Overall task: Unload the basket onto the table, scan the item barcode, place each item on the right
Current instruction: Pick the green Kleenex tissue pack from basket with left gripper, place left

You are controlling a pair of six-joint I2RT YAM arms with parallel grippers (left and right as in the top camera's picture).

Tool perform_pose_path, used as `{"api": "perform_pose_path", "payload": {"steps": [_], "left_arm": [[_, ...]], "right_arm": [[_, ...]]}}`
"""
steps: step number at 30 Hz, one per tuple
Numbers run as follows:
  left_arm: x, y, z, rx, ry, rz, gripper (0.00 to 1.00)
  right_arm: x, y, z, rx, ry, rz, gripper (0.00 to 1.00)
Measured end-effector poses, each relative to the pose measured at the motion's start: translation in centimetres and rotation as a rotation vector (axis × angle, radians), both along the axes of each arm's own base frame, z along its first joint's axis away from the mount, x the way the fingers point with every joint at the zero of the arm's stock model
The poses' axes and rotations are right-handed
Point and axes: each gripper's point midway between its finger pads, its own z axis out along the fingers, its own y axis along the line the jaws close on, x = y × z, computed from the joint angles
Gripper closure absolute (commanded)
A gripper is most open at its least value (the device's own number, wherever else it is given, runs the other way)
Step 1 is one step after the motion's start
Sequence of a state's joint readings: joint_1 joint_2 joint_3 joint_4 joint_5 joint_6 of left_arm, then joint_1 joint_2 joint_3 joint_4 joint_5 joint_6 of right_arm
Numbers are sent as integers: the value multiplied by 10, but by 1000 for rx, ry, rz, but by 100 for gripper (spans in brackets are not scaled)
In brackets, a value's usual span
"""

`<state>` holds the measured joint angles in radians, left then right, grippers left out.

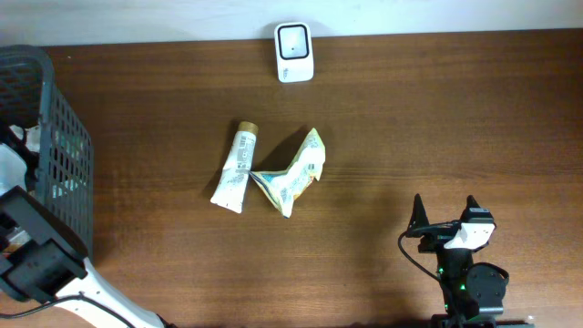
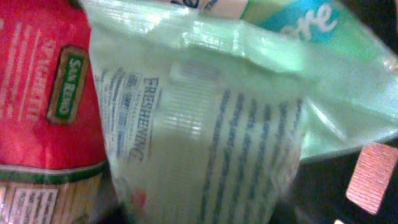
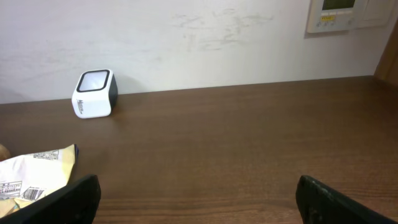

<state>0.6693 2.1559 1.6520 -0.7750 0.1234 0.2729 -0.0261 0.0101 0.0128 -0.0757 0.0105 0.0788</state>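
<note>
Tabletop (image 1: 437, 118): brown wood. Basket (image 1: 64, 155) at its left edge holds the stock. My left arm reaches into it, so I judge the item to scan is the green packet (image 2: 205, 137) filling my left wrist view, lying against a red spaghetti packet (image 2: 37, 93). Its printed side faces me; a pale barred patch near the top may be the barcode, but it is too blurred to confirm. A tube (image 1: 237, 169) and a crumpled packet (image 1: 296, 173) lie touching mid-tabletop. The scanner (image 1: 294, 52) stands at the far edge, window upward, so a code must face down over it. My right fingers (image 3: 74, 199) are spread wide, grasping nothing. My left fingers (image 2: 373, 177): one pad shows beside the packet; I cannot tell whether they grip it.
</note>
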Motion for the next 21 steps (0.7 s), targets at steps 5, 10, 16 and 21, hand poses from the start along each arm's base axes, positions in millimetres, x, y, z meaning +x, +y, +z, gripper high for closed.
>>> {"api": "perform_pose_path", "payload": {"steps": [5, 10, 16, 21], "left_arm": [[25, 20, 100, 75, -134, 59, 79], [-5, -79, 380, 257, -661, -47, 78], [15, -247, 272, -13, -325, -359, 80], [12, -292, 54, -38, 71, -353, 76]], "right_arm": [[0, 0, 0, 0, 0, 0, 1], [0, 0, 0, 0, 0, 0, 1], [0, 0, 0, 0, 1, 0, 1], [0, 0, 0, 0, 0, 0, 1]]}}
